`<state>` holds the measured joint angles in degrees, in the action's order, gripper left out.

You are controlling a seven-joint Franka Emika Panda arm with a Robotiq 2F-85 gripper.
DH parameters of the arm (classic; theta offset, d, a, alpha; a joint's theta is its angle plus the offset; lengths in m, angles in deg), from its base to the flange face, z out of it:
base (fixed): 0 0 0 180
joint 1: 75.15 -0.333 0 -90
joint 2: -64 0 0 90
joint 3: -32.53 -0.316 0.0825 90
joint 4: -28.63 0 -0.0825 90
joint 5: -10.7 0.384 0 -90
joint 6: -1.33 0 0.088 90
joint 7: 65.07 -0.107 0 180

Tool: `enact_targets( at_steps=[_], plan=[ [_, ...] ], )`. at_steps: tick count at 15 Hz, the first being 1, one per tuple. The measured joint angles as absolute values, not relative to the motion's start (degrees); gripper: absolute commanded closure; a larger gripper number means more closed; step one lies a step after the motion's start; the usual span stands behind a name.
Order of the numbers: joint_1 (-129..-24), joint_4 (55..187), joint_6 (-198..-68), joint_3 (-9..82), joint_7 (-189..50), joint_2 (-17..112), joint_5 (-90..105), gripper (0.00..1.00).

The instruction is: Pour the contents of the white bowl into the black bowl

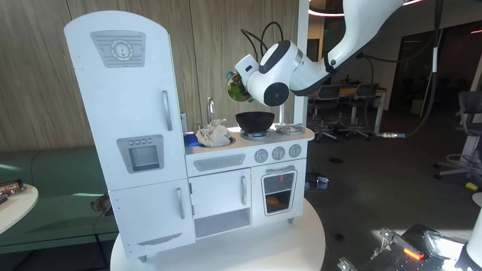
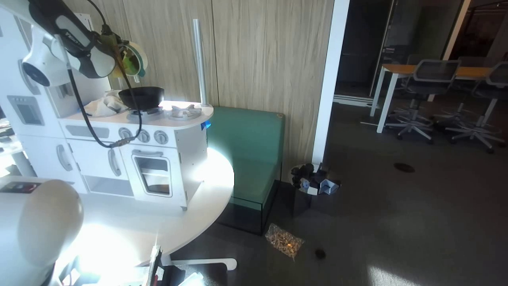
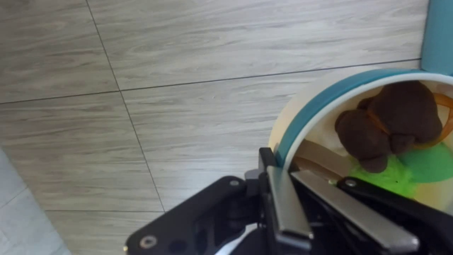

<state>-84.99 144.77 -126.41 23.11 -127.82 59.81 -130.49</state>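
The white bowl, cream with a teal rim and teal handles, is in the air, tilted so its opening faces sideways in both exterior views (image 1: 228,89) (image 2: 142,53). In the wrist view its rim (image 3: 311,111) is between my gripper's fingers (image 3: 279,168), one outside and one inside the wall. It holds a brown toy (image 3: 400,113), green pieces (image 3: 430,164) and an orange loop (image 3: 446,129). The black bowl (image 1: 255,122) stands upright on a burner, below and slightly to the side of the white bowl; it also shows in an exterior view (image 2: 141,98). Its inside is hidden.
The toy kitchen counter (image 1: 241,146) bears a beige cloth (image 1: 214,134) in the sink, a blue item (image 1: 192,140), a faucet (image 1: 210,109) and a second burner (image 1: 290,129). A tall toy fridge (image 1: 139,105) stands beside it. A metal pole (image 2: 199,61) rises at the counter's far end.
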Motion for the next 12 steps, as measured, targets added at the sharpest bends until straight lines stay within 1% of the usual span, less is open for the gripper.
enact_targets(
  at_steps=[2, 6, 12],
  plan=[
    [-85.19, 144.81, -125.16, 22.64, -129.76, 60.25, -133.85, 0.99],
    [-85.88, 145.62, -121.31, 21.31, -129.64, 61.32, -133.15, 0.98],
    [-85.50, 148.51, -114.27, 21.82, -128.52, 61.32, -133.01, 0.98]
  ],
)
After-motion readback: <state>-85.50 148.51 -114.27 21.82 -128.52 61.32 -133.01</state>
